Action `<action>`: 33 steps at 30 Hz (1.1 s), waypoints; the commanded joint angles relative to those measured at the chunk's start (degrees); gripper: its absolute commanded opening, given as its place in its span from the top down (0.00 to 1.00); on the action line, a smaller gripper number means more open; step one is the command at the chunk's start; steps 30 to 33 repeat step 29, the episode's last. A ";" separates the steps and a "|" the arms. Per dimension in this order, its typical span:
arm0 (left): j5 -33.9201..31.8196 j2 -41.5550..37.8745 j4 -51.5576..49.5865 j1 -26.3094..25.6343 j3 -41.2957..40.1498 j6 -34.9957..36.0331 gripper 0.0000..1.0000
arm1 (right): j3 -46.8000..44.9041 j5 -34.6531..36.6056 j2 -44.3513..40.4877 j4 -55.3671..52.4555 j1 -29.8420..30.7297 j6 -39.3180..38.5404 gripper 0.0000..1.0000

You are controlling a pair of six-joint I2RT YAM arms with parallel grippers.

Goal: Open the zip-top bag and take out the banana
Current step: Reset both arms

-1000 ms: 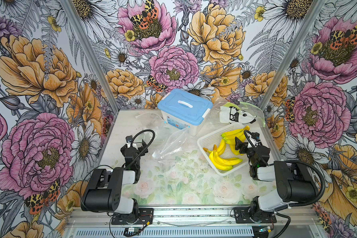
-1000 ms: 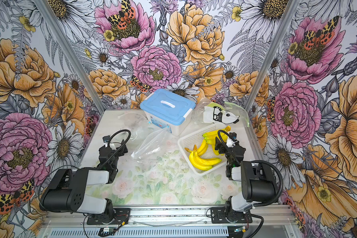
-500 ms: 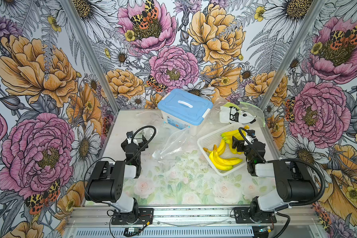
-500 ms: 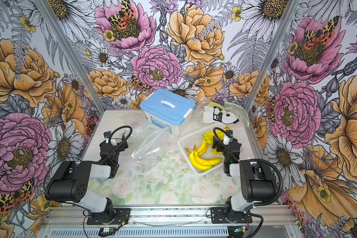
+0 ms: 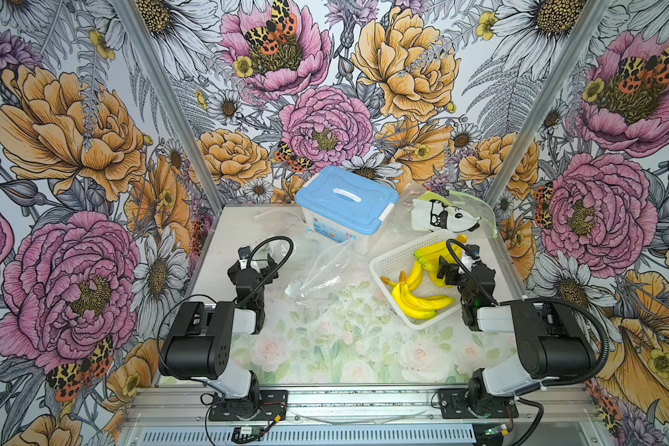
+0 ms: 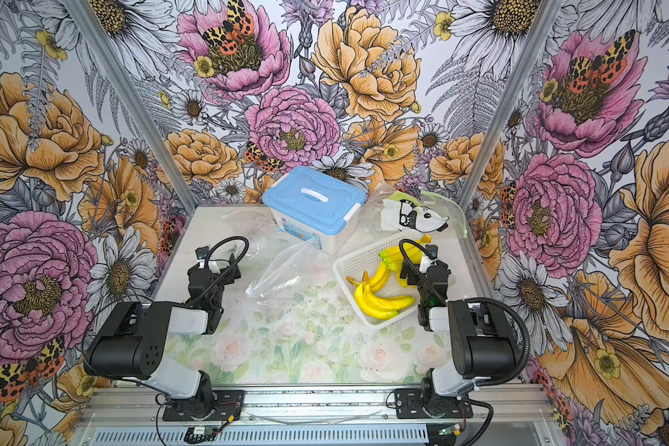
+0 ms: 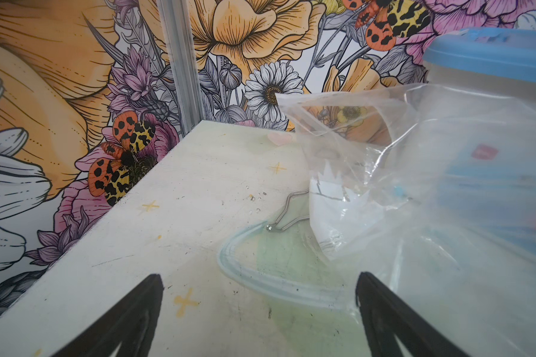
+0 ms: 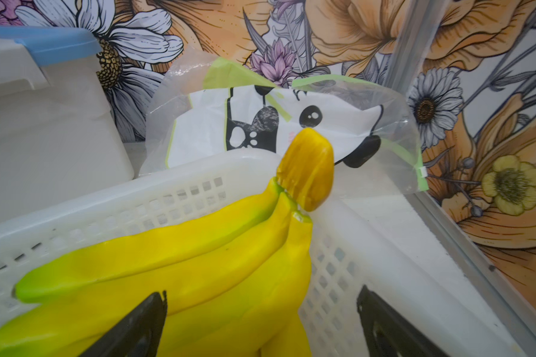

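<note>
Right gripper [image 8: 260, 309] hung open above bananas [image 8: 167, 262] in a white basket [image 8: 136, 197], likely their drop-off; left gripper [image 7: 259, 290], also open, sat beside the seemingly emptied zip-top bag [image 5: 317, 270].

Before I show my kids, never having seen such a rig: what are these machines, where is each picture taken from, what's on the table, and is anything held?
Two robot arms, each ending in a two-fingered gripper. The two wide pictures come from two overhead cameras; the two close ones from cameras on the wrists. On the table are a clear zip-top bag, a blue-lidded box, a panda-print bag and a white basket of bananas. The left gripper is open beside the zip-top bag; the right gripper is open over the bananas. Neither holds anything.
</note>
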 commanded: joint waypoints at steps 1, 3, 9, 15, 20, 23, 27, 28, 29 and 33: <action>0.15 -0.22 -0.01 -0.13 0.84 0.69 0.01 | -3.92 7.75 -0.16 8.83 0.24 2.23 0.00; 0.13 -0.22 0.08 -0.18 0.80 0.69 0.01 | -3.46 4.16 0.00 8.34 0.29 0.92 0.00; 0.15 -0.22 0.00 -0.15 0.82 0.69 0.01 | 1.76 -8.57 0.28 -0.85 -0.23 -2.89 0.01; 0.15 -0.25 0.08 -0.15 0.84 0.69 0.01 | 2.76 -4.56 0.37 -2.87 -0.38 -1.23 0.01; 0.15 -0.22 0.07 -0.15 0.87 0.76 0.01 | 3.05 -4.53 0.37 -3.27 -0.26 -1.40 0.01; 0.27 -0.16 -0.18 -0.10 1.00 0.69 0.01 | 3.10 -4.31 0.36 -3.46 -0.09 -1.46 0.01; 0.75 -0.20 -0.19 0.13 0.94 0.55 0.01 | 3.04 -4.27 0.35 -3.31 -0.14 -1.48 0.01; 0.74 -0.14 -0.15 0.12 0.97 0.59 0.01 | 3.03 -4.26 0.29 -3.37 -0.09 -1.53 0.00; 0.71 -0.22 -0.13 0.13 0.99 0.53 0.01 | 3.03 -4.24 0.23 -3.24 -0.15 -1.53 0.01; 0.71 -0.22 -0.13 0.13 0.99 0.53 0.01 | 3.03 -4.24 0.23 -3.24 -0.15 -1.53 0.01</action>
